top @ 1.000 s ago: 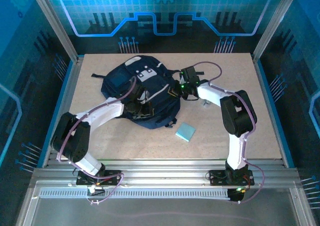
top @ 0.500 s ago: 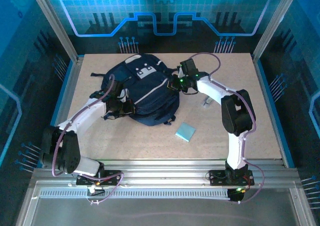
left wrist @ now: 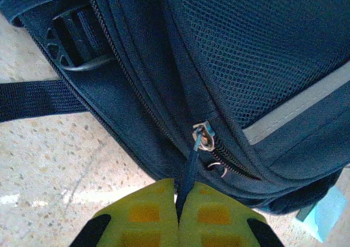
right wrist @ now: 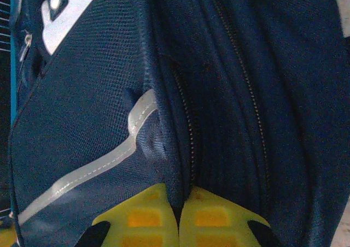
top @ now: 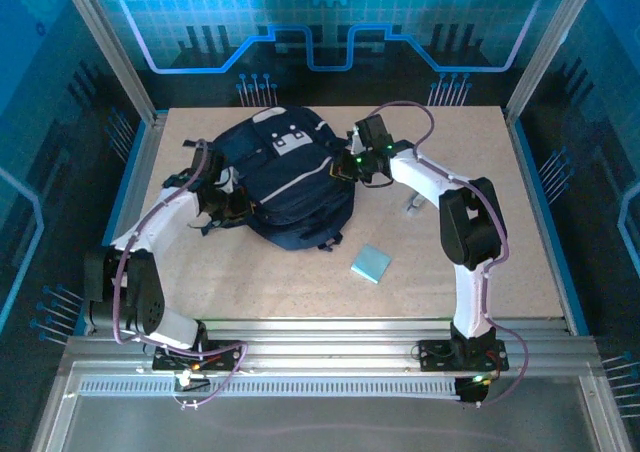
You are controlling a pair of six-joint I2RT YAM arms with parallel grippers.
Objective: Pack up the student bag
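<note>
Two pincers work the student bag (top: 290, 177), which lies toward the far left of the tabletop (top: 460, 272). The left pincer (left wrist: 178, 221) is pressed together on the zipper pull (left wrist: 189, 170); the right pincer (right wrist: 179, 217) pinches a fabric fold beside the zip. Likely step: running the zip. The next move calls for a steady pull against that anchor. A pale blue pad (top: 371, 263) lies outside the bag. The bag's interior is hidden.

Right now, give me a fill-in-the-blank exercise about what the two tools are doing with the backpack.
1. The left tool is shut on the zip ____ of the student bag.
2. The right tool pinches a fold of the bag's ____ beside a zip line.
3. The flat pad lying on the table near the bag is light ____.
Missing words: pull; fabric; blue.
</note>
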